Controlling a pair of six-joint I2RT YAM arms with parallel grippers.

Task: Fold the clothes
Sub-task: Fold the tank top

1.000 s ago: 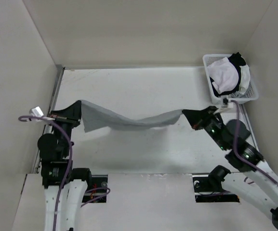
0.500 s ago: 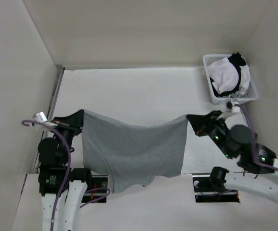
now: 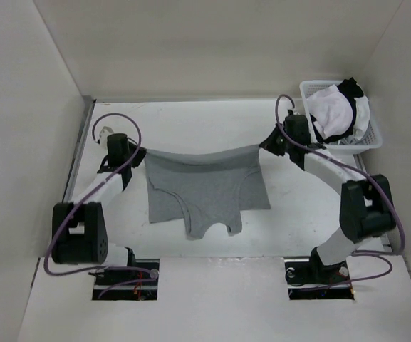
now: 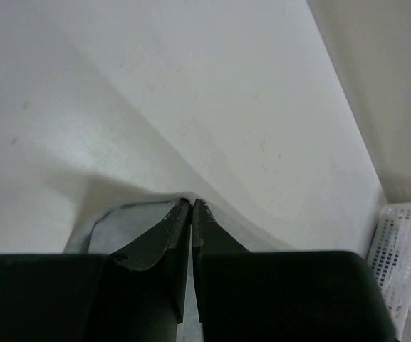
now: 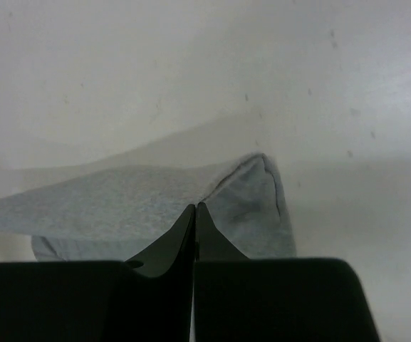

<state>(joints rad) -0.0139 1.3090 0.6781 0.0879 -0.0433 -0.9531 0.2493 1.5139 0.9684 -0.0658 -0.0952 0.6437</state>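
Over the middle of the table, nearer its far edge than its near one, two robot arms hold a grey T-shirt stretched between them as they work at folding it. The left gripper and the right gripper each pinch one end of the garment's straight top edge. Both wrist views show the jaws pressed together with only thin fabric caught between the tips.

The held edge runs almost level from one gripper to the other and parallel to the far edge. The rest of the shirt trails from it toward the near edge, where its loose end is uneven but spread out. The top edge looks raised off the surface. How much of the lower cloth already lies on the table cannot be told from above.

Gripping the two corners well apart appears meant to pull the knit flat and square, so that it can be laid down without creases before any fold is made. By that reading the task is at an early stage, spreading rather than folding.

In the far right corner of the table stands a white plastic basket holding a white garment with black trim, just beside the right arm and apart from the shirt.
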